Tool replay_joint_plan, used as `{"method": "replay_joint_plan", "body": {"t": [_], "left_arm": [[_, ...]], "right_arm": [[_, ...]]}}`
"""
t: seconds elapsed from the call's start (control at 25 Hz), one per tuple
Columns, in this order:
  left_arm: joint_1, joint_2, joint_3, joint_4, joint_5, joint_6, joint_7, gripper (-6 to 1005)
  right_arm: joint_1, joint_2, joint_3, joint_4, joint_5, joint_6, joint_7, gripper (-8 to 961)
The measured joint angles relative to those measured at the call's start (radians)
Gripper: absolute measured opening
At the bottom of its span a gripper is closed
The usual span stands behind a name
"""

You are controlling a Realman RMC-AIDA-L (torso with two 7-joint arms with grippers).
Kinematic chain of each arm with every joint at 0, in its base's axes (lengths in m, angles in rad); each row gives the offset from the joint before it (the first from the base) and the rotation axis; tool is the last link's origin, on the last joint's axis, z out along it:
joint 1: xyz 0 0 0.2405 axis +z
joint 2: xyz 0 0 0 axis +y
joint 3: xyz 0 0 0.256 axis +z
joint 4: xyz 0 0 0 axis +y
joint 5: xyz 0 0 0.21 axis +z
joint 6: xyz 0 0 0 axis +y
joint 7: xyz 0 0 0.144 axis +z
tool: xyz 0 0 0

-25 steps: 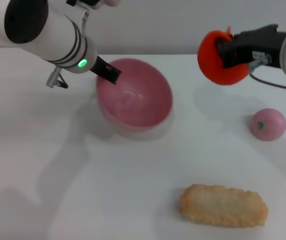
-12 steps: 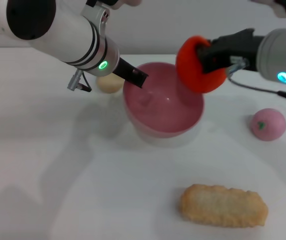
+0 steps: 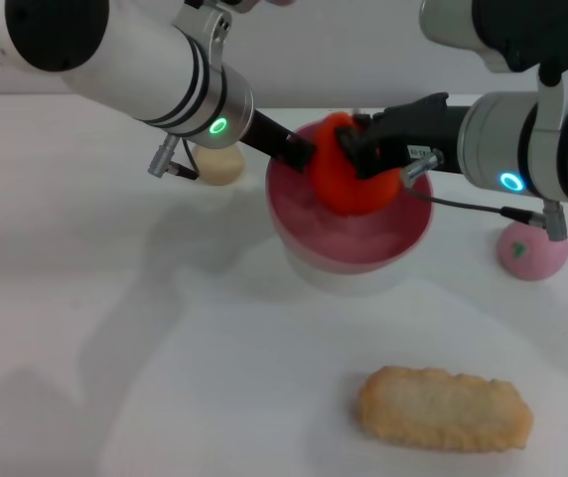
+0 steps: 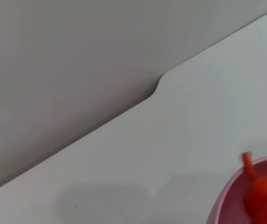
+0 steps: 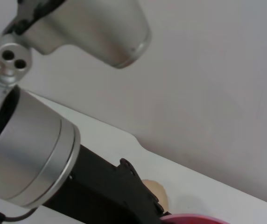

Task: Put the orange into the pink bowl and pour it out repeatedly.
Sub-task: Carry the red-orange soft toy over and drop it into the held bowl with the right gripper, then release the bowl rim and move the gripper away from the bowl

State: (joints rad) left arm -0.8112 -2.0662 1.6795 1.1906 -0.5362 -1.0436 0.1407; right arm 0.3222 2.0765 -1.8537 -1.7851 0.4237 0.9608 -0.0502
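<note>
Orange: the orange [image 3: 352, 181] is held by the right gripper [image 3: 355, 151] directly above the hollow of the pink bowl [image 3: 349, 234], its lower part already below the rim line; in the left wrist view it is seen just inside the bowl's edge [image 4: 264, 198], stem nub up.

Key relation: the fruit is found below and in front of the right fingers, with the bowl's floor straight beneath it; only a release, or a short lowering first, is judged to be needed.

Long axis: the pointed end is tilted up and toward the far side of the table [image 3: 115, 338], so the rounded end is expected to meet the bowl first.

Right fingers: closed around the orange from its right side; the exact contact is partly hidden by the fruit.

Left gripper: the left gripper [image 3: 299, 151] is set at the bowl's far-left rim, which appears to be pinched between narrow fingers; the bowl seems slightly raised and tipped, though this cannot be confirmed.

Nearer arm: both are at the bowl; the fruit is carried by the right, the bowl steadied by the left.

Other things: a beige lump [image 3: 218, 164] lies just behind the left arm, a pink ball [image 3: 532, 253] right of the bowl, a breaded piece [image 3: 443, 409] near the front.

Writing: a small white label with printed text is seen on the right gripper; otherwise only green and blue indicator lights on the wrists.
</note>
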Motion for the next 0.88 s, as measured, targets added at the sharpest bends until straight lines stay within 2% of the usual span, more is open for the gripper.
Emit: {"method": "replay_joint_plan", "body": {"t": [0.24,0.36,0.44,0.56,0.68,0.88], "left_arm": [[-0.001,0.000,0.000,-0.006,-0.001,0.010,0.003,43],[-0.003,0.000,-0.001,-0.018,-0.001,0.012,0.003,43],[-0.013,0.000,-0.005,-0.060,-0.008,0.013,0.004,42],[-0.013,0.000,-0.005,-0.060,-0.008,0.013,0.004,42],[-0.021,-0.002,0.008,-0.116,-0.050,0.022,0.009,42],[-0.021,-0.003,0.009,-0.122,-0.057,0.023,0.011,43]], "right_arm": [[-0.023,-0.002,0.003,-0.034,-0.006,-0.001,0.000,152],[-0.058,-0.001,0.015,-0.085,-0.042,-0.008,-0.001,285],[-0.115,0.005,0.023,-0.148,-0.164,-0.050,-0.001,373],[-0.156,0.008,0.026,-0.176,-0.243,-0.098,0.000,482],[-0.177,0.009,0.041,-0.185,-0.287,-0.142,0.005,591],[-0.180,0.008,0.047,-0.172,-0.291,-0.164,0.007,614]]}}
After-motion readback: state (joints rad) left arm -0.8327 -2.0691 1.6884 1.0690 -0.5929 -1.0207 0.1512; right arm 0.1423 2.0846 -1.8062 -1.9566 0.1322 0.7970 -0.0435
